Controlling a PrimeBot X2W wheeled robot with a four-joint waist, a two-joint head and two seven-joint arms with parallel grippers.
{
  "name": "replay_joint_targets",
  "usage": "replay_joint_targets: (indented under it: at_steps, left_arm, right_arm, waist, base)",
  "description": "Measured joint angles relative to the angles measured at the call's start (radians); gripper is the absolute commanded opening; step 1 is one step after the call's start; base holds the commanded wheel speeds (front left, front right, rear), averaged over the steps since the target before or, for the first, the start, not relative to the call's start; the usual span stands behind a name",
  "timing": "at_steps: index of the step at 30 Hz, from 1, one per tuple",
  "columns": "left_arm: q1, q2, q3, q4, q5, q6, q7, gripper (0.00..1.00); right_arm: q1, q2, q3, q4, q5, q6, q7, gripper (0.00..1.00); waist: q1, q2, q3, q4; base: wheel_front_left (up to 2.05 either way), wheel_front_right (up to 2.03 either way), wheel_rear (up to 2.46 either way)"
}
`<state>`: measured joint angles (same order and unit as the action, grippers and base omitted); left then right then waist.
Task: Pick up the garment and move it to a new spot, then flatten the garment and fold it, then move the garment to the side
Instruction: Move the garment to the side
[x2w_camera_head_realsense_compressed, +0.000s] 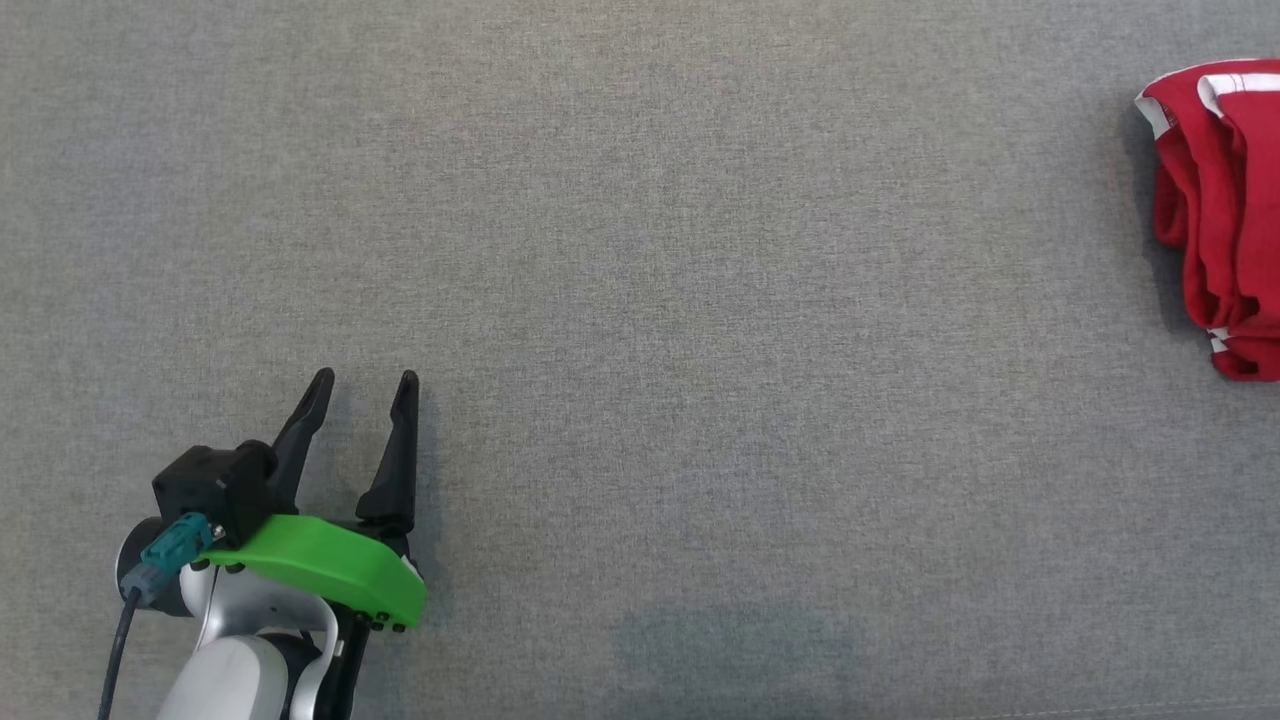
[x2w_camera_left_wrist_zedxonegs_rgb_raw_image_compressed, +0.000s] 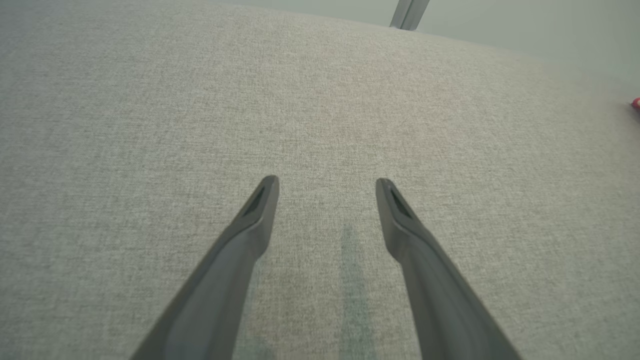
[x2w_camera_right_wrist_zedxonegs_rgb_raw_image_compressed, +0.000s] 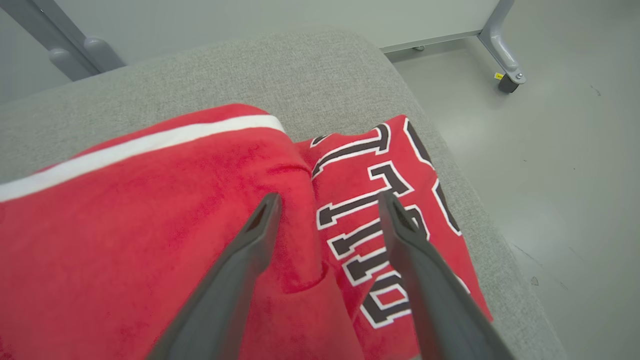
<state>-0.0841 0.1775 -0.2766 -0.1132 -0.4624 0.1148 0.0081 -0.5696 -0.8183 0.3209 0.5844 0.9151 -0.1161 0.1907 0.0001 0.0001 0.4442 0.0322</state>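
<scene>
The garment (x2w_camera_head_realsense_compressed: 1225, 215) is red with white stripes and dark lettering. It lies folded in a bundle at the far right edge of the grey surface. In the right wrist view the garment (x2w_camera_right_wrist_zedxonegs_rgb_raw_image_compressed: 150, 225) lies just under my right gripper (x2w_camera_right_wrist_zedxonegs_rgb_raw_image_compressed: 327, 200), whose fingers stand apart above the cloth with nothing held between them. My left gripper (x2w_camera_head_realsense_compressed: 365, 378) rests open at the lower left of the head view, far from the garment. In the left wrist view my left gripper (x2w_camera_left_wrist_zedxonegs_rgb_raw_image_compressed: 327, 181) hovers over bare grey fabric, and a sliver of the red garment (x2w_camera_left_wrist_zedxonegs_rgb_raw_image_compressed: 636, 103) peeks in at the right edge.
The grey upholstered surface (x2w_camera_head_realsense_compressed: 640, 300) spreads wide between my left gripper and the garment. Its rounded corner (x2w_camera_right_wrist_zedxonegs_rgb_raw_image_compressed: 370, 60) lies just past the garment, with pale floor (x2w_camera_right_wrist_zedxonegs_rgb_raw_image_compressed: 550, 150) below. A metal frame leg with a caster (x2w_camera_right_wrist_zedxonegs_rgb_raw_image_compressed: 507, 80) stands on the floor.
</scene>
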Motion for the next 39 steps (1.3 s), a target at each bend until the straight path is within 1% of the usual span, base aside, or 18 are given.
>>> replay_joint_targets:
  at_steps: [6,9,13,18,21,25,27,30,35,39]
  left_arm:
    - [-0.004,0.000,0.012,0.009,0.000,0.000,-0.002,1.00]
    - [-0.004,-0.003,0.012,0.019,0.000,0.000,-0.006,1.00]
    - [-0.004,-0.007,0.012,0.034,-0.001,0.000,-0.017,1.00]
    - [-0.004,-0.030,0.015,0.056,-0.017,0.000,-0.047,1.00]
    - [-0.004,-0.027,0.023,0.086,-0.007,0.000,-0.074,1.00]
    - [-0.003,-0.017,0.059,0.117,0.009,0.000,-0.114,1.00]
    - [-0.001,0.000,0.070,0.132,0.033,0.000,-0.136,1.00]
    - [0.014,0.010,0.093,0.154,0.058,0.002,-0.169,1.00]
    - [0.045,0.005,0.110,0.191,0.071,0.002,-0.204,1.00]
    - [0.058,-0.010,0.104,0.207,0.071,0.002,-0.212,1.00]
  right_arm:
    - [0.000,0.049,0.014,0.055,-0.012,0.000,-0.039,1.00]
    - [0.000,0.051,0.016,0.078,-0.023,0.000,-0.063,1.00]
    - [0.000,0.050,0.021,0.079,-0.056,0.000,-0.105,1.00]
    - [-0.024,0.049,0.029,0.039,-0.109,0.000,-0.206,1.00]
    - [-0.032,0.050,0.025,0.009,-0.131,0.000,-0.273,1.00]
    - [-0.031,0.066,0.016,-0.035,-0.142,-0.002,-0.361,1.00]
    - [-0.024,0.083,0.021,-0.061,-0.156,-0.002,-0.395,1.00]
    - [0.013,0.111,0.045,-0.090,-0.193,-0.008,-0.439,1.00]
    - [0.112,0.183,0.068,-0.148,-0.224,-0.008,-0.441,1.00]
    - [0.177,0.253,0.061,-0.188,-0.238,-0.009,-0.443,1.00]
  waist:
    - [0.0000,0.0000,-0.014,-0.013]
    - [-0.0001,0.0000,-0.027,-0.020]
    - [-0.0001,0.0000,-0.043,-0.027]
    - [-0.0001,0.0000,-0.079,-0.039]
    - [-0.0001,0.0000,-0.107,-0.046]
    - [-0.0001,0.0000,-0.148,-0.054]
    - [-0.0002,-0.0001,-0.170,-0.058]
    - [-0.0002,-0.0001,-0.204,-0.061]
    - [-0.0002,-0.0001,-0.271,-0.055]
    - [-0.0002,0.0000,-0.309,-0.039]
  base:
    - [0.00,0.00,0.00]
    - [0.00,0.00,0.00]
    - [0.00,0.00,0.00]
    - [0.00,0.00,0.00]
    - [0.00,0.00,0.00]
    - [0.00,0.00,0.00]
    - [0.00,0.00,0.00]
    - [0.00,0.00,0.00]
    - [0.00,0.00,0.00]
    - [0.00,0.00,0.00]
